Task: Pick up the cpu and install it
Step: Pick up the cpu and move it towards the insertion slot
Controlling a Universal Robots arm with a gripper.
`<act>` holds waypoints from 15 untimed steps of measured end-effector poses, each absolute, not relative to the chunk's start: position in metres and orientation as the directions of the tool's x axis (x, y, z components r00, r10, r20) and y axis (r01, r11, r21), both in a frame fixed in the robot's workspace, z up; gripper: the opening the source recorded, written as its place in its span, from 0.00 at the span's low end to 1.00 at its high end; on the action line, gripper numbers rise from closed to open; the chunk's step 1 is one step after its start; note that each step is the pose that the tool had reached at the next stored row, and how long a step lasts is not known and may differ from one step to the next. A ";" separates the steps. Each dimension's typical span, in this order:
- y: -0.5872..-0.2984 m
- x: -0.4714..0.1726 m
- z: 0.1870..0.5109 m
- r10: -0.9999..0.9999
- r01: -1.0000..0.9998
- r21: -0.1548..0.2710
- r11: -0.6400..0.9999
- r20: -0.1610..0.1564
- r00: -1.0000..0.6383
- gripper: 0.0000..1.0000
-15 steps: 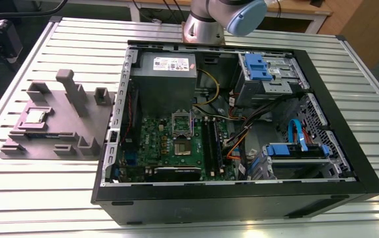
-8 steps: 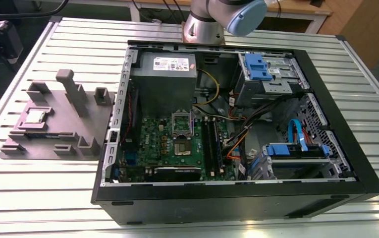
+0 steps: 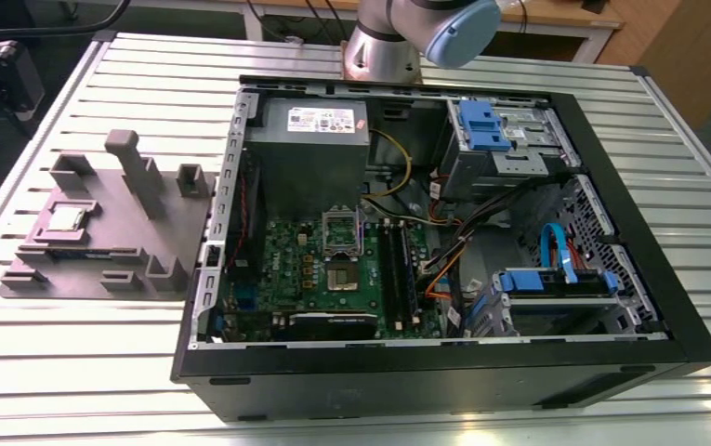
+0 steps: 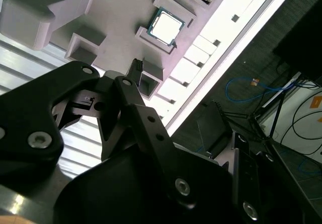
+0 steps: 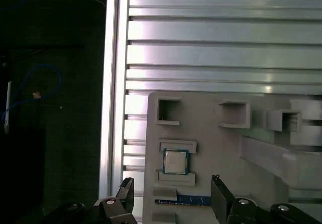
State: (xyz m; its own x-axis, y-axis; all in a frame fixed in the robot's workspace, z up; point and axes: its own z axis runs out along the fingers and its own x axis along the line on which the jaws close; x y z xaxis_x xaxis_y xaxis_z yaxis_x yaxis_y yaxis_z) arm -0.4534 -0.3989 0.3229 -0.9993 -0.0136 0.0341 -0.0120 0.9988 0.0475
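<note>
The cpu [image 3: 68, 217] is a small silvery square lying flat in a recess of the grey block [image 3: 120, 243], at the exterior view's left of the computer case. Both wrist views show the cpu [image 5: 175, 162] [image 4: 166, 26] held between two low ridges of the block. My gripper [image 5: 172, 196] hovers above the block, open, its two dark fingertips [image 5: 126, 193] spread wider than the chip and holding nothing. The chip lies a little beyond the fingertips, roughly centred between them. The green board's socket [image 3: 341, 276] sits inside the case with its metal frame [image 3: 339, 228] raised.
The open black case [image 3: 454, 358] holds a power supply [image 3: 314, 125], blue drive brackets [image 3: 554, 279] and loose cables. The block has one tall post [image 3: 125, 149] and several pockets. The slatted metal table's edge [image 5: 113, 83] runs beside the block, with dark floor past it.
</note>
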 end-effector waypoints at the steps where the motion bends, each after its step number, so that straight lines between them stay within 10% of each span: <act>1: -0.399 -0.453 0.323 -0.014 -0.012 0.048 0.999 0.034 -0.999 0.71; 15: -0.399 -0.453 0.304 -0.014 -0.012 0.047 0.999 0.034 -0.999 0.71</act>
State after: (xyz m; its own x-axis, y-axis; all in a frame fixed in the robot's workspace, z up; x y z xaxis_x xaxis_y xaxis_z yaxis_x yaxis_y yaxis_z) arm -0.4534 -0.3989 0.3039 -0.9993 -0.0136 0.0342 -0.0120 0.9988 0.0475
